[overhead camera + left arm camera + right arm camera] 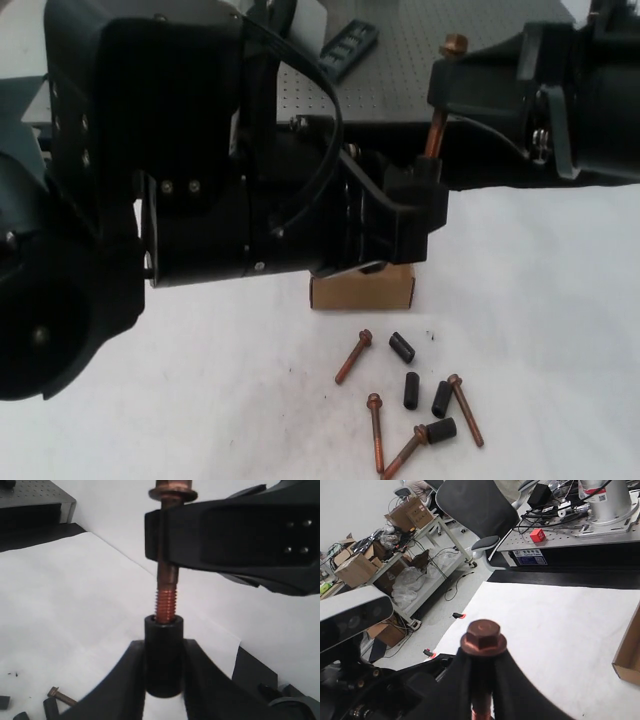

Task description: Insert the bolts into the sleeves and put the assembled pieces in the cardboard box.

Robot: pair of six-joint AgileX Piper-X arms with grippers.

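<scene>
ok so this is mid-insertion on 1 pair. the left gripper [164, 649] has its jaws closed snug on a black sleeve [163, 672], holding it upright with the bore facing up. the right gripper [482, 666] is pinched on a copper bolt [166, 587] just under the hex head, shaft pointing down. in the left wrist view the threaded tip sits right at the mouth of the sleeve, maybe just inside (can't tell how deep, the rim hides it). the pair is held up off the bench, with the cardboard box [362, 288] lower down near them.

next move, i'd guess: the right arm pushes straight down along the sleeve's axis, bolt plumb so the threads don't catch the rim. then 1 arm lets go and the other carries the piece to the box. 4 loose bolts [352, 357] and 4 loose sleeves [411, 390] lie on the white sheet [560, 330] near the box, so plenty left.
</scene>
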